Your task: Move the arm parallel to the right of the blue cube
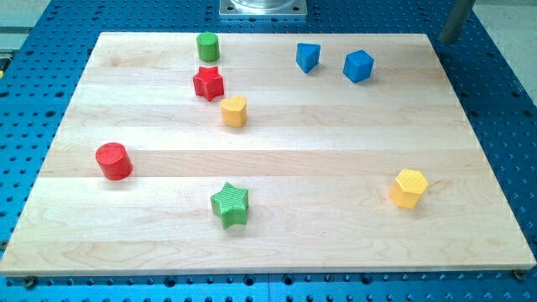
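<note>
The blue cube sits near the top right of the wooden board. A second blue block, more wedge-like in shape, lies just to its left. My rod comes in at the view's top right corner. My tip is up and to the right of the blue cube, about a hundred pixels away, at the board's top right corner and touching no block.
A green cylinder, red star and yellow heart-like block cluster at top left. A red cylinder is at the left, a green star at bottom centre, and a yellow hexagon at bottom right.
</note>
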### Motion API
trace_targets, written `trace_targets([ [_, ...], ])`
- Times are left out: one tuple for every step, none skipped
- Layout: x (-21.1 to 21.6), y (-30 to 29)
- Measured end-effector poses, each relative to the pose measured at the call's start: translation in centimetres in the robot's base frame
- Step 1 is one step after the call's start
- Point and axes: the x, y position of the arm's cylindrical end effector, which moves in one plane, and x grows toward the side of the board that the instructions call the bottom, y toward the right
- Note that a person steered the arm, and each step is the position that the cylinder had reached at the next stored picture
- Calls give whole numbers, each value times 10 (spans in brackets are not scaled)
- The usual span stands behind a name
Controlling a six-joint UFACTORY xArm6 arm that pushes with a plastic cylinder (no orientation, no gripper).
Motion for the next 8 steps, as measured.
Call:
trace_targets([
  [2,1],
  [3,0],
  [9,-9],
  [28,-28],
  [28,-28],
  [31,-27],
  [32,-29],
  [35,-36],
])
